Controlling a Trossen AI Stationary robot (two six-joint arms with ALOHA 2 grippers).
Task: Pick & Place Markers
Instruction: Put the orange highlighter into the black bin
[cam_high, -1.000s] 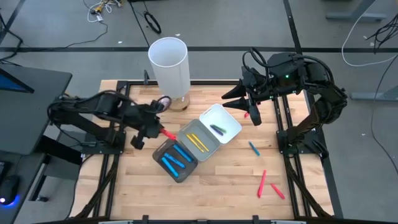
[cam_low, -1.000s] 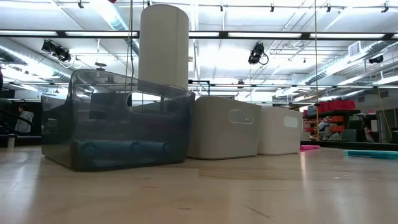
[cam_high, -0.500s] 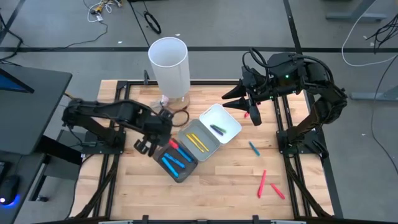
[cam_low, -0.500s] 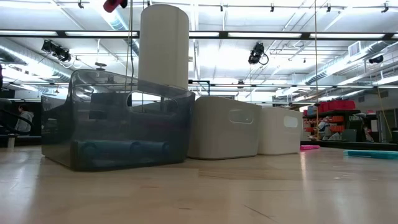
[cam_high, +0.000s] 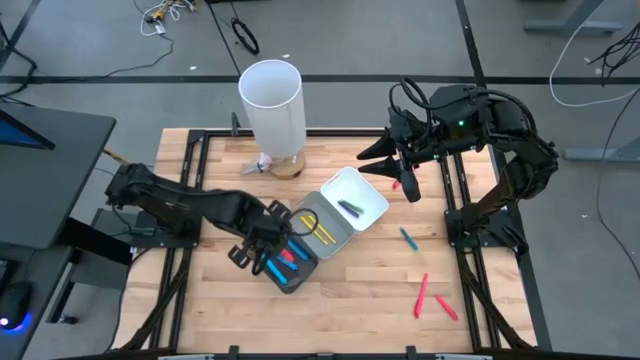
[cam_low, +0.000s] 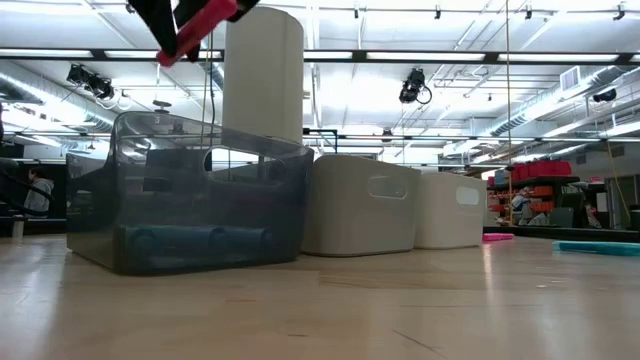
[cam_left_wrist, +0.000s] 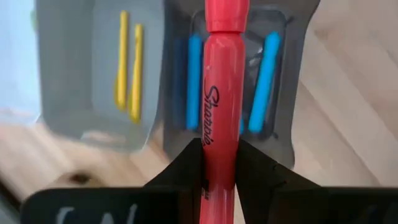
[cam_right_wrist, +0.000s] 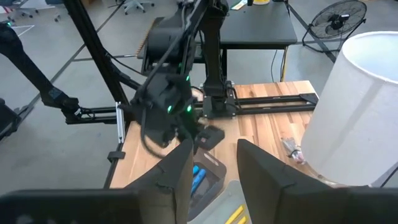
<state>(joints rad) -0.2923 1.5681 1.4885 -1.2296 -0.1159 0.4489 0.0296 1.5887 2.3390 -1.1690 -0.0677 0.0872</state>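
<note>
Left gripper (cam_left_wrist: 219, 163): clamped on a red marker (cam_left_wrist: 221, 93), over the dark tray (cam_high: 262, 243); fingers (cam_left_wrist: 186, 163) press the barrel from both sides.
Red marker, axis: in the left wrist view the long axis runs straight out ahead of the fingers, lettering along the barrel, far end above the tray. In the low view (cam_low: 197, 27) it sits tilted, well above the tray rim — not yet set down.
Dark tray contents: blue markers (cam_left_wrist: 266, 82) lying lengthwise, parallel to one another and roughly in line with the held marker.
Grey tray (cam_high: 335, 243): next to the dark tray; two yellow markers (cam_left_wrist: 129, 68) side by side, parallel.
White tray (cam_high: 372, 196): last in the row; two markers inside.
Loose markers: three red (cam_high: 421, 293) and one blue (cam_high: 408, 237) on the table (cam_high: 380, 310), toward the right side, apart from the trays.
Right gripper (cam_high: 400, 181): raised beyond the white tray, nothing between its fingers — a gap shows between them.
White cylinder (cam_high: 272, 105): upright at the table's far edge.
</note>
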